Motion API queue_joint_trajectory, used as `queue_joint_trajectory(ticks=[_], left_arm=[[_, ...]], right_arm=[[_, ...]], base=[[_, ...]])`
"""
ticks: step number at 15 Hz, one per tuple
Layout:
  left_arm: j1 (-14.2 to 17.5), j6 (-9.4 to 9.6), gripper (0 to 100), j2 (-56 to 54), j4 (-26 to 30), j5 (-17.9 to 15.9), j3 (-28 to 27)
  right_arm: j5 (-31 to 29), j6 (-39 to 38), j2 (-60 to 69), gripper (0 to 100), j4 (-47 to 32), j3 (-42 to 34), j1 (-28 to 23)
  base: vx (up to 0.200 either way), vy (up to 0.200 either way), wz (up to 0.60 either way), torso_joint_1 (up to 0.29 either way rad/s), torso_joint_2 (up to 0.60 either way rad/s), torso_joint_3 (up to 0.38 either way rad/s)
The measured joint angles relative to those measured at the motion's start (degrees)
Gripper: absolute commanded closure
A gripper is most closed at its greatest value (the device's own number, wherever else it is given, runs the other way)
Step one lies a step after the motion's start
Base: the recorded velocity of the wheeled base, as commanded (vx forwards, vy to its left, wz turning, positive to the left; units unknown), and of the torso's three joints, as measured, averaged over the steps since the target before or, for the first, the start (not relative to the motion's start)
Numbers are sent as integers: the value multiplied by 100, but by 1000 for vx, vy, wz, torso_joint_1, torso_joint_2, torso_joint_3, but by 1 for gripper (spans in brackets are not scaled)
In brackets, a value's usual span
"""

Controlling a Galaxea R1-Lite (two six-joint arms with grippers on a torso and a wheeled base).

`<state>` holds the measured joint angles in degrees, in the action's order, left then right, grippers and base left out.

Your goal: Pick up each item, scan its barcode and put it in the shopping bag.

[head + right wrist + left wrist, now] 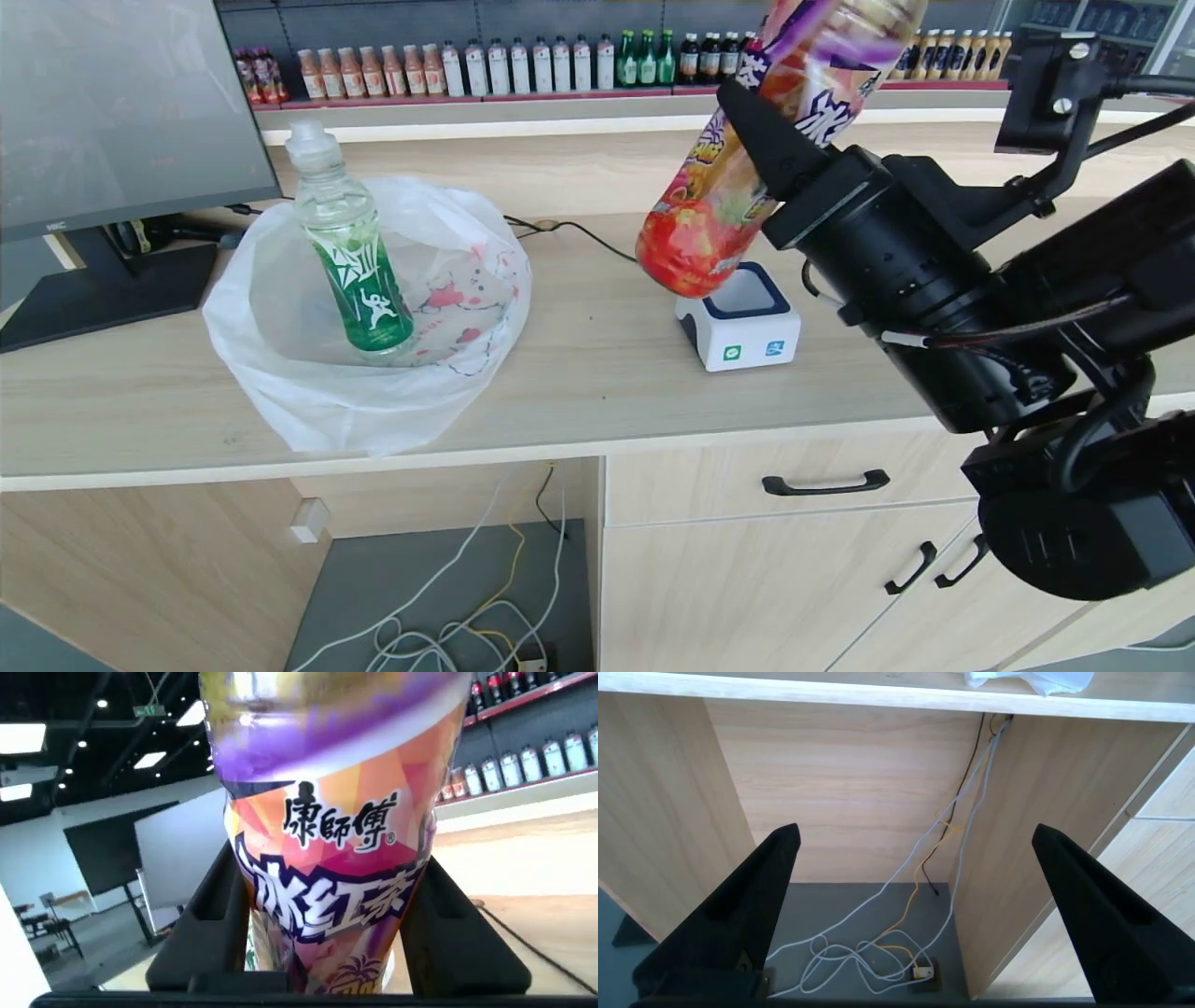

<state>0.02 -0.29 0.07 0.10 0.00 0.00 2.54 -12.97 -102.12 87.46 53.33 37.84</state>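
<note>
Right claw [794, 112] pinches a tilted orange-and-purple-labelled plastic drink bottle [700, 233], held in the air. Its red base hangs just above a white cube scanner with a dark blue top [738, 327] near the wooden table's [597, 373] front edge. A clear green-labelled plastic bottle [359, 271] stands upright inside a white plastic shopping bag [280, 373] at the front edge, left part. Left claw [915, 840] is spread, holding nothing, in front of the table, facing grey cables [878, 952] on the floor.

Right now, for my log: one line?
right jaws shut on orange-purple plastic bottle; by white cube scanner; green-label bottle in white bag
</note>
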Motion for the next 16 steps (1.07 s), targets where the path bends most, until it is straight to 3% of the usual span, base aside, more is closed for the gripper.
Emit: queue_joint_trajectory(ticks=[3, 5, 11, 16], left_arm=[[0, 5, 0, 0, 0, 0, 0], [2, 5, 0, 0, 0, 0, 0], [5, -22, 0, 0, 0, 0, 0], [5, -28, 0, 0, 1, -5, 0]], right_arm=[[15, 1833, 251, 100, -371, -91, -69], [-65, 2581, 363, 100, -386, -78, -124], [-233, 2575, 328, 100, -94, -513, -140], [-305, 2569, 341, 100, -4, -552, -155]], base=[[0, 0, 0, 0, 0, 0], [0, 0, 0, 0, 0, 0], [0, 0, 0, 0, 0, 0], [0, 200, 0, 4, 4, 2]])
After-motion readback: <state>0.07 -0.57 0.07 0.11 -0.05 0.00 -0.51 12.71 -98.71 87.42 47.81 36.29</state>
